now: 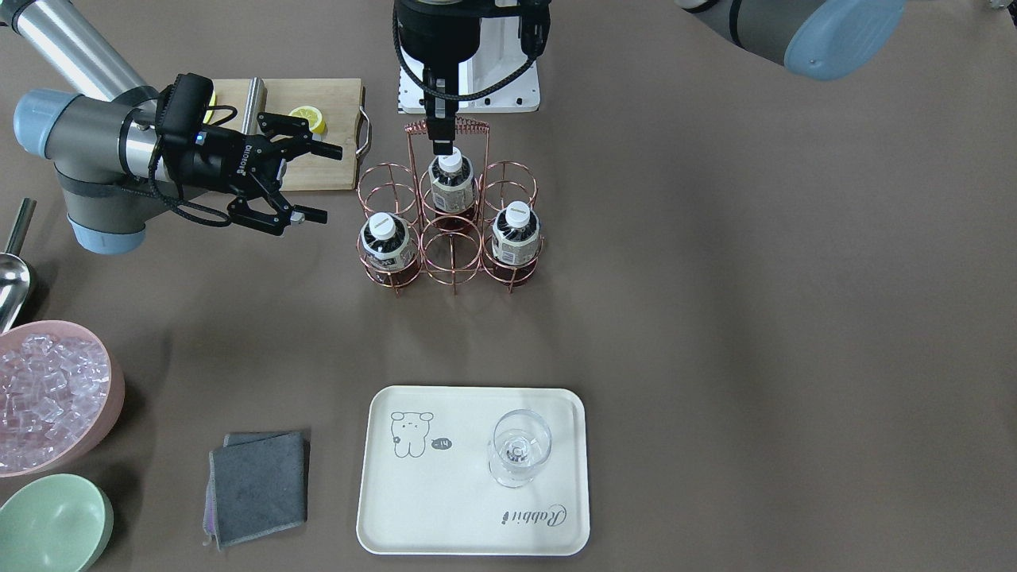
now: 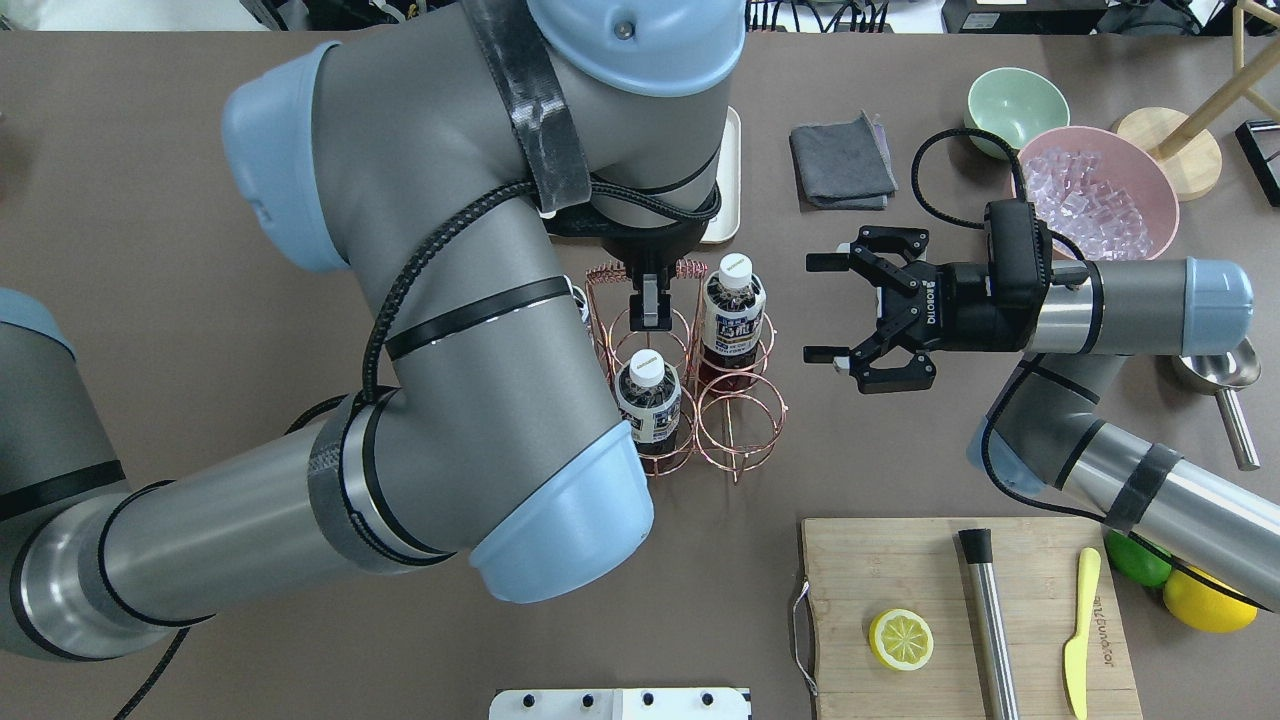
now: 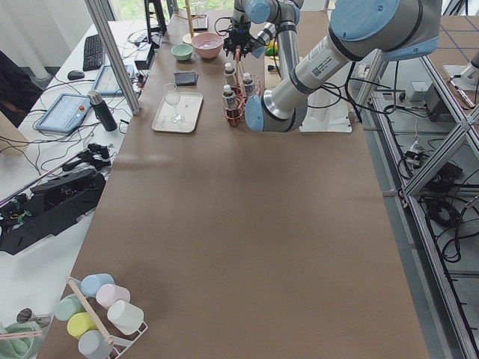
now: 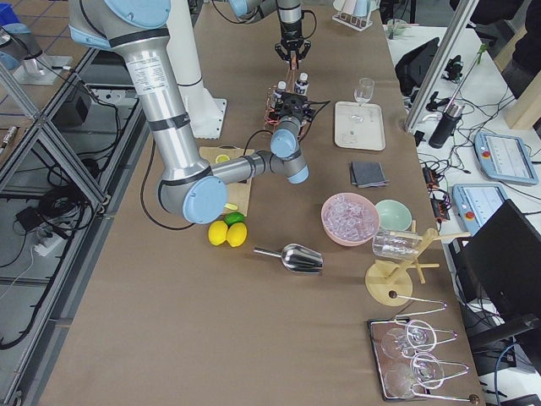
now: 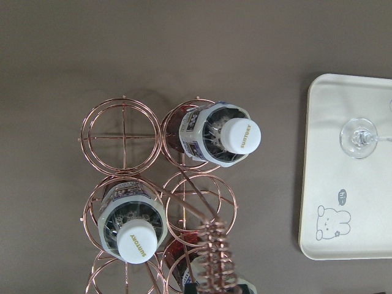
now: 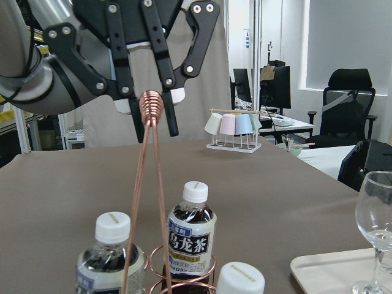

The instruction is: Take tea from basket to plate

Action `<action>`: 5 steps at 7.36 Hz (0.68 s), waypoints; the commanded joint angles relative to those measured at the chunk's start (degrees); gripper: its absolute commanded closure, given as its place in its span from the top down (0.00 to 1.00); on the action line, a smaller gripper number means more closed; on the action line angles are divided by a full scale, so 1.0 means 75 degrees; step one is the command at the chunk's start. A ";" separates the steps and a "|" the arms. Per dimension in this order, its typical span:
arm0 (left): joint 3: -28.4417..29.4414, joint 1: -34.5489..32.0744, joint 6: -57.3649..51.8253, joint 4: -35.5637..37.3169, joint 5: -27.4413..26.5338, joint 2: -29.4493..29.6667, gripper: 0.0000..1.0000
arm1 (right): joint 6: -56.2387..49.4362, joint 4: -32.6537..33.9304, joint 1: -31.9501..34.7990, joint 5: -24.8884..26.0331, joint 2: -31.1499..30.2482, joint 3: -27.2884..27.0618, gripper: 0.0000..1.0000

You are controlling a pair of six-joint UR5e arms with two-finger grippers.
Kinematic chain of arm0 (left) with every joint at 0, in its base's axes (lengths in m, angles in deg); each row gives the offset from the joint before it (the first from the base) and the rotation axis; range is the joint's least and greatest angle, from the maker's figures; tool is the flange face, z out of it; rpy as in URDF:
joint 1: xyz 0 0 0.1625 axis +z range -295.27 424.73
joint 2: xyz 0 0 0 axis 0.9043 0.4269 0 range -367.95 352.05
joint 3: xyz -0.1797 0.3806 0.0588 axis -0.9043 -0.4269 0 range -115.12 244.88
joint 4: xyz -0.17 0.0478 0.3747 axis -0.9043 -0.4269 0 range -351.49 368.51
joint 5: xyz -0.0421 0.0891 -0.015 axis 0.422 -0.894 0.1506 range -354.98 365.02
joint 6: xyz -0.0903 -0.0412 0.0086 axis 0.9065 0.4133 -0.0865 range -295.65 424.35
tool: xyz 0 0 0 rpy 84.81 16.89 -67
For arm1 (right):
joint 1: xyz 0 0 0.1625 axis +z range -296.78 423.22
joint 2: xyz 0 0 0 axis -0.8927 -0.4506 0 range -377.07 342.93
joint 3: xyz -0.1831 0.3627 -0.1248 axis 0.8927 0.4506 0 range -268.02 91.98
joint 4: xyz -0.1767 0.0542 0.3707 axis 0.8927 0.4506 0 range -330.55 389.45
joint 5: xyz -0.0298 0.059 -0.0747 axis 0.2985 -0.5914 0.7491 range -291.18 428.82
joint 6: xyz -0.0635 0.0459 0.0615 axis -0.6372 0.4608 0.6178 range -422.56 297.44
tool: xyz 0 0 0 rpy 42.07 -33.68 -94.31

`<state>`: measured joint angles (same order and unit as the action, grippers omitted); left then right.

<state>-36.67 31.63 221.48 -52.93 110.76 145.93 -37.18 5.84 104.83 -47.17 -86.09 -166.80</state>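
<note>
The table point(image 1: 755, 318) has lots of bare room between the plate point(image 1: 445, 508), far from the robot, and the basket point(image 1: 453, 254). Three tea bottles point(image 1: 387, 242) stand in the basket's rings. The left gripper point(image 1: 445, 148) hangs over its handle, spread apart. The right gripper point(image 1: 326, 183), spread wide, is beside it.

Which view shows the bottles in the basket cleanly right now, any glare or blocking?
Front-facing view: even light, sharp, all three tea bottles clear in the basket. Overhead view: the left arm nearly hides one bottle and most of the plate. Right wrist view: bright background, bottles cropped at the bottom edge.
</note>
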 commanded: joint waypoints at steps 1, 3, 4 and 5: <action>-0.0007 -0.0005 0.0002 0.0001 -0.0001 -0.0009 0.00 | -0.0033 0.0521 -0.0064 0.0464 0.0271 -0.0007 0.99; -0.0007 -0.0005 0.0025 0.0001 -0.0013 -0.0009 0.00 | -0.0045 0.0744 -0.0263 0.0652 0.0424 0.0028 0.99; -0.0007 -0.0005 0.0037 0.0012 -0.0013 -0.0009 0.00 | -0.0045 0.0827 -0.0321 0.0757 0.0459 0.0028 0.99; -0.0007 -0.0005 0.0026 0.0024 -0.0013 -0.0009 0.00 | -0.0045 0.0920 -0.0322 0.0828 0.0471 0.0028 0.98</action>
<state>-36.72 31.59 221.69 -52.87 110.67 145.86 -37.49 11.55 102.77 -41.96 -82.86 -166.61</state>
